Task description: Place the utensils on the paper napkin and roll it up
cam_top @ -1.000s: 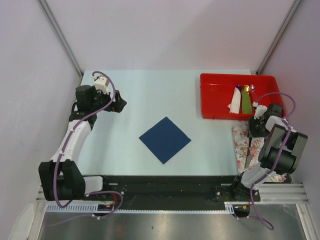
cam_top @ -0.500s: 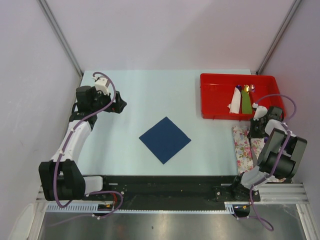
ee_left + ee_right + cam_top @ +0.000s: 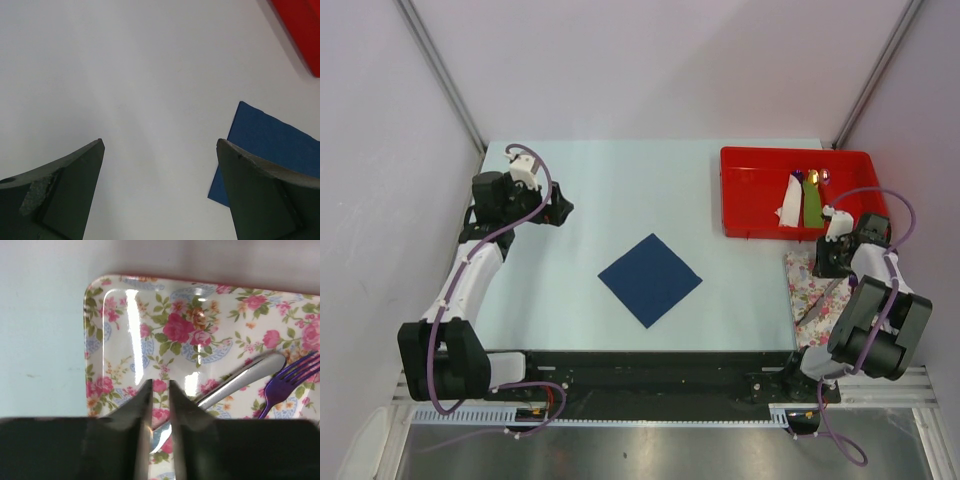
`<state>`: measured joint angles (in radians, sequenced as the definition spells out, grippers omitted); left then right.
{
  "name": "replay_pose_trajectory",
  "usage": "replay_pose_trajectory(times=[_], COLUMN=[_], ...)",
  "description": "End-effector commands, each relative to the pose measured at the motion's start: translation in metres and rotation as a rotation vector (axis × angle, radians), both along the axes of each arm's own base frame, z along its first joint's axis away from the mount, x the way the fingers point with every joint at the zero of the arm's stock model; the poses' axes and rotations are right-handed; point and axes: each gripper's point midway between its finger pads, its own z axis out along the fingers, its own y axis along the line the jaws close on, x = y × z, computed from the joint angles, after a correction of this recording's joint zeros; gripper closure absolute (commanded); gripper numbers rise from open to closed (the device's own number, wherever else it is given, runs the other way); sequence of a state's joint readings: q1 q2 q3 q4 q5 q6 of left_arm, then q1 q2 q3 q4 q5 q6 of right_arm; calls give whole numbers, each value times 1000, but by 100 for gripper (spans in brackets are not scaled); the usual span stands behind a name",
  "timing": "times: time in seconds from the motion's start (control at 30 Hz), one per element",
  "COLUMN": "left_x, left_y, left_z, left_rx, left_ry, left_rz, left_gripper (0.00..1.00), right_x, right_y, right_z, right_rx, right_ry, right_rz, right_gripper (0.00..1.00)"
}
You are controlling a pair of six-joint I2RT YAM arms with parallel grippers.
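Top external: the paper napkin (image 3: pixel 650 280) lay flat as a diamond near the middle of the tabletop (image 3: pixel 620 190), with nothing on it. The left arm (image 3: pixel 470 270) sat at far left, well apart from the napkin. The right arm (image 3: pixel 870 320) reached over the floral tray (image 3: pixel 798 278) at near right, just on the near side of the red bin (image 3: pixel 755 195). A slim grey knife (image 3: pixel 817 303) lay diagonally on the tray. Left wrist: the left fingers (image 3: pixel 65 195) stood wide with nothing between them, bare tabletop below and a corner of the napkin off to the right. Right wrist: the right fingers (image 3: pixel 142 410) stood narrow, only a slit between them, over the middle of the knife. Its handle pointed away to the right beside a purple fork (image 3: pixel 287 375). Whether the knife was pinched or merely lay under the fingers could not be told. Risks, as judged: a hold near the middle of the smooth, thin knife could still let it swing or slip out on lifting, so it could drop back on the glossy tray or land short of the napkin. A closing that missed could scrape the tray and nudge the fork. At the napkin, setting metal down with sideways motion could drag or crease the thin paper, since no fingers pinned it.
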<state>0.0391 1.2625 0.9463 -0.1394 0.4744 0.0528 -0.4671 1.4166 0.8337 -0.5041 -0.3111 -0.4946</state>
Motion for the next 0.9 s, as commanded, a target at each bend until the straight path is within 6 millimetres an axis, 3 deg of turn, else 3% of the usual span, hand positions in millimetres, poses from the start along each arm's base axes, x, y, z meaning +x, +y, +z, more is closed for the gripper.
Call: replay_pose_trajectory(times=[0.0, 0.03, 0.1, 0.2, 0.37, 0.57, 0.73, 0.87], left_x=[3, 3, 1, 1, 7, 14, 18, 20], left_y=[-4, -4, -4, -4, -5, -6, -7, -6], left_z=[10, 9, 8, 6, 6, 12, 16, 13], left_rx=[-2, -1, 2, 5, -2, 3, 17, 20], left_ry=[-40, -39, -35, -38, -30, -47, -66, -61], left_rz=[-22, -23, -23, -24, -34, -48, -64, -70], left_gripper=[0, 0, 0, 0, 0, 0, 0, 0], right_x=[-7, -13, -28, -43, -56, -64, -67, -70], right_y=[-11, -13, -18, -30, -31, -35, -33, -31], right_z=[3, 3, -2, -7, -27, -52, -60, -55], right_rx=[-15, -17, -21, -47, -61, -68, -59, -63], right_ry=[34, 50, 85, 103, 118, 169, 191, 172], right_rz=[2, 4, 6, -35, -79, -114, -112, -101], right_gripper=[63, 48, 39, 37, 35, 39, 56, 66])
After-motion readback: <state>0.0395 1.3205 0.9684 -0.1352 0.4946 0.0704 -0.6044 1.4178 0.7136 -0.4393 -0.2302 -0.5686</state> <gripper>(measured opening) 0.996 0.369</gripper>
